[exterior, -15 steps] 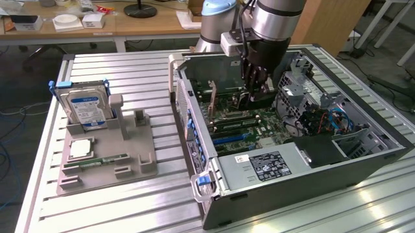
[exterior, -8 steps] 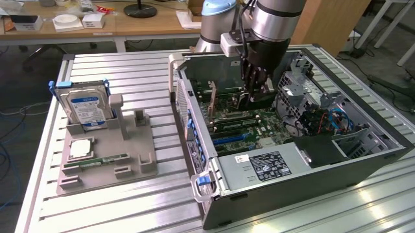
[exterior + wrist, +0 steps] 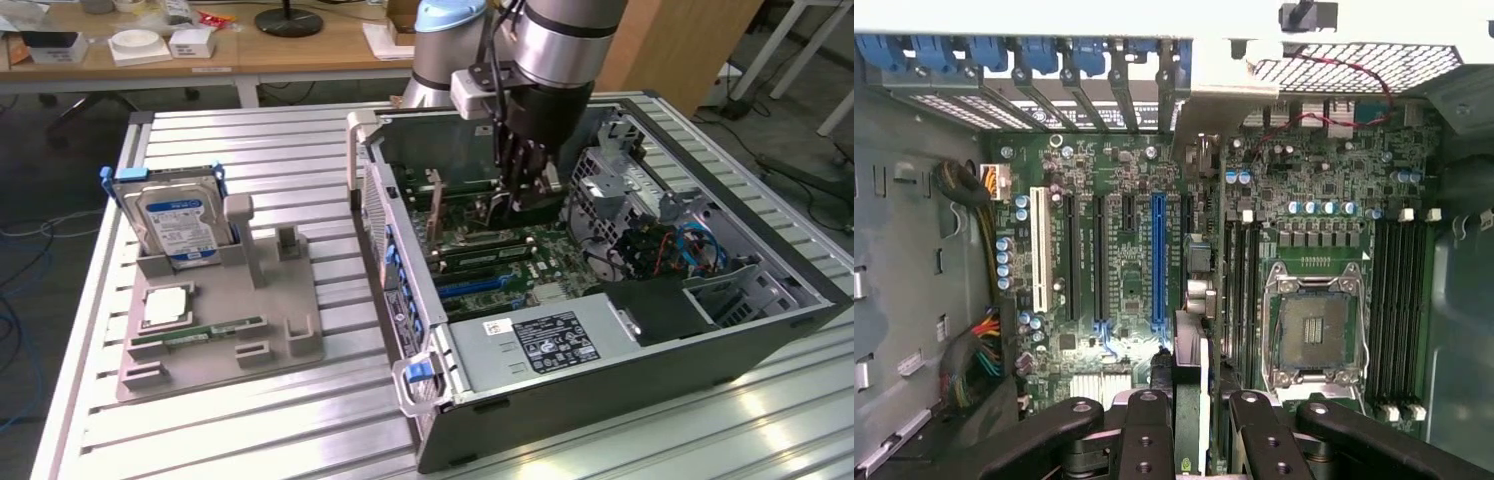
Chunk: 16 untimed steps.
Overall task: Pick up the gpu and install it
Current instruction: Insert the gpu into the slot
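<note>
- Exterior view's left: drive (image 3: 180, 222) upright in holder (image 3: 220, 320), RAM (image 3: 200, 330) flat on it, both well apart from case (image 3: 641, 350).
- Case side is off and open from above; arm reaches in between rear slot wall (image 3: 394, 250) and drive cage (image 3: 627, 190).
- Gripper (image 3: 527, 188) over mid board (image 3: 534, 250), clamped on gpu (image 3: 531, 212).
- Wrist view: gpu (image 3: 1194, 360) edge-on between fingers (image 3: 1144, 420), just beside blue slot (image 3: 1159, 260), RAM slots (image 3: 1239, 280) on its other side, CPU socket (image 3: 1312, 325) beyond those.
- Long axis parallel to slots; silvery end points at rear slot wall.
- Seated or above board: can't tell.
</note>
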Motion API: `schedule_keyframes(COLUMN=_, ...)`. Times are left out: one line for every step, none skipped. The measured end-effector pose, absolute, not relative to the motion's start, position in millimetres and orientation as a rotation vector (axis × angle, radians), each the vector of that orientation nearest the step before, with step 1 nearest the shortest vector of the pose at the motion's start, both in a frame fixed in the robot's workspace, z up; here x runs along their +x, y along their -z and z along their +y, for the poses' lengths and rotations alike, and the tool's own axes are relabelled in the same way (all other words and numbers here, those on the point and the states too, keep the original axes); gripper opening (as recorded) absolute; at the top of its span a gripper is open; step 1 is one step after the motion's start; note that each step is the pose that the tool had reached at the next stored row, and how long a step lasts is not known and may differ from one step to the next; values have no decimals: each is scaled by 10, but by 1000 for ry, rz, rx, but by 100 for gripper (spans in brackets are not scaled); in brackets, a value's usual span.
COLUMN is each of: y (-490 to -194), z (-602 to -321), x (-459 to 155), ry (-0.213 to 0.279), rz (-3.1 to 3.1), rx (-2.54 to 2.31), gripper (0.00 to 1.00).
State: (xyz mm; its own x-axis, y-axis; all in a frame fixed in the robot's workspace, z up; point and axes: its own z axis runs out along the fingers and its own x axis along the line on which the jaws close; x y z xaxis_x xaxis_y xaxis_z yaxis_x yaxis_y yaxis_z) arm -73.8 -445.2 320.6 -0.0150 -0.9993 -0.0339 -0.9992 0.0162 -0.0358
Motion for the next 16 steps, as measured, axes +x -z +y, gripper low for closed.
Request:
schedule_keyframes(y=-3206, z=-4452, x=-738, ry=3, rz=2204, rx=-2170, gripper=27)
schedule_keyframes(y=-3204, z=-4454, x=-738, ry=3, rz=2203, rx=-2170, gripper=27)
schedule_keyframes(y=-3203, z=-4460, x=-738, ry=2, rz=2203, rx=-2170, gripper=27)
schedule_keyframes(y=-3203, z=-4474, x=-738, ry=2, rz=2203, rx=-2170, gripper=27)
schedule_keyframes(y=-3203, z=-4491, x=-738, ry=3, rz=2203, rx=-2170, gripper=27)
schedule_keyframes(y=-3202, z=-4508, x=-738, ry=3, rz=2203, rx=-2170, gripper=27)
schedule_keyframes(y=-3200, z=-4525, x=-738, ry=2, rz=2203, rx=-2170, gripper=27)
schedule_keyframes(y=-3198, z=-4540, x=-739, ry=3, rz=2203, rx=-2170, gripper=27)
schedule_keyframes(y=-3195, z=-4556, x=-739, ry=3, rz=2203, rx=-2170, gripper=27)
schedule_keyframes(y=-3191, z=-4567, x=-739, ry=3, rz=2203, rx=-2170, gripper=27)
schedule_keyframes(y=-3186, z=-4572, x=-741, ry=3, rz=2203, rx=-2169, gripper=27)
schedule_keyframes(y=-3179, z=-4573, x=-746, ry=3, rz=2204, rx=-2169, gripper=27)
schedule_keyframes(y=-3172, z=-4573, x=-754, ry=3, rz=2203, rx=-2169, gripper=27)
schedule_keyframes(y=-3164, z=-4574, x=-762, ry=3, rz=2203, rx=-2170, gripper=27)
schedule_keyframes(y=-3156, z=-4574, x=-768, ry=3, rz=2203, rx=-2169, gripper=27)
schedule_keyframes(y=-3147, z=-4574, x=-770, ry=3, rz=2203, rx=-2170, gripper=27)
